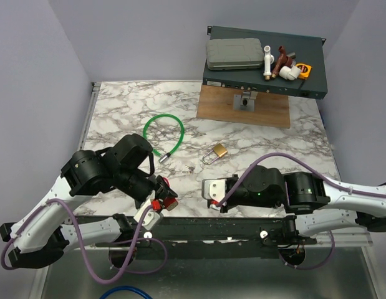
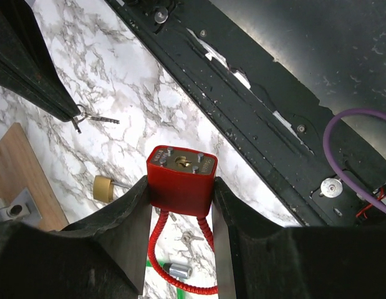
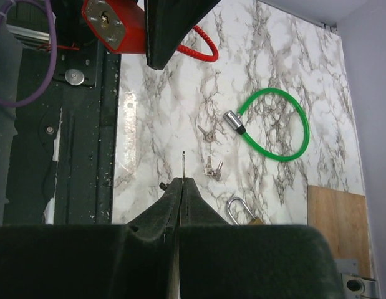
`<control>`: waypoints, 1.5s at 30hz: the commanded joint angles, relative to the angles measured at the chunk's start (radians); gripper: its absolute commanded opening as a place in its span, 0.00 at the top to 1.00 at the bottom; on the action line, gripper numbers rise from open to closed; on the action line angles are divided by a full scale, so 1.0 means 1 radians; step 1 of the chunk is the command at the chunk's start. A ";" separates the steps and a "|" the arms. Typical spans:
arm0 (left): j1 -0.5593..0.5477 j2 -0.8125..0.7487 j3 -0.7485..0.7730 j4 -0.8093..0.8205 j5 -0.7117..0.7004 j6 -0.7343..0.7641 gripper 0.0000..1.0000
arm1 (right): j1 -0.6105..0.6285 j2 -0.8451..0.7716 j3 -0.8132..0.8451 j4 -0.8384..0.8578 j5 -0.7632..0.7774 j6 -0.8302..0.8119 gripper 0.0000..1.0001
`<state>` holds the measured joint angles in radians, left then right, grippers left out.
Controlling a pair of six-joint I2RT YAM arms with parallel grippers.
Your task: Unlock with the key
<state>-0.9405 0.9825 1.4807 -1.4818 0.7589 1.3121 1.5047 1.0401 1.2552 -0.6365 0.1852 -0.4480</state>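
The key [image 3: 183, 163] is pinched in the right pincer [image 3: 182, 182], whose two fingers are pressed fully together. In the right wrist view only a thin, edge-on sliver of blade sticks out past the tips, toward 12 o'clock. The left wrist view shows what that one hides: the blade side-on with its teeth, and a small ring hanging where it meets the dark finger, at 10 o'clock in that picture. From above the key is too small to make out. There the right pincer sits low near the front edge of the bench [image 1: 118, 106], around 6 o'clock.

At 9 o'clock from it, and apart from it, the left pincer [image 2: 180, 187] stands partly open, clamped on the two sides of a red padlock [image 2: 180, 180]. Both wrist views show the padlock's brass keyhole [image 2: 182, 163], with the red coiled cable [image 2: 160, 261] looping away behind the body. The key tip and keyhole are not touching.

Farther out on the marble lie small loose keys [image 3: 209, 132], seen most clearly from the right wrist. A brass padlock [image 1: 217, 151] with a silver shackle lies at 12 o'clock from the right pincer. A green cable loop [image 1: 163, 134] lies at 11 o'clock, its metal end toward the loose keys. A wooden board [image 1: 242, 109] sits at the far edge, at 1 o'clock.
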 commanded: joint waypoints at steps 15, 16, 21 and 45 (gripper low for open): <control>-0.132 0.029 0.402 -0.004 -0.079 0.115 1.00 | 0.006 -0.086 -0.144 0.175 0.200 0.026 0.99; -0.148 0.027 0.415 0.001 -0.091 0.126 1.00 | 0.006 -0.086 -0.145 0.179 0.200 0.025 0.99; -0.182 0.053 0.519 -0.001 -0.106 0.148 1.00 | 0.005 -0.085 -0.144 0.189 0.203 0.020 0.99; -0.100 -0.051 0.015 0.047 -0.135 -0.168 1.00 | 0.006 -0.045 -0.077 0.102 0.156 0.025 0.99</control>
<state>-1.1282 0.9581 1.6794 -1.4147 0.5713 1.3247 1.5047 0.9787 1.1309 -0.4774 0.3714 -0.4374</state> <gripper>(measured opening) 0.365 0.008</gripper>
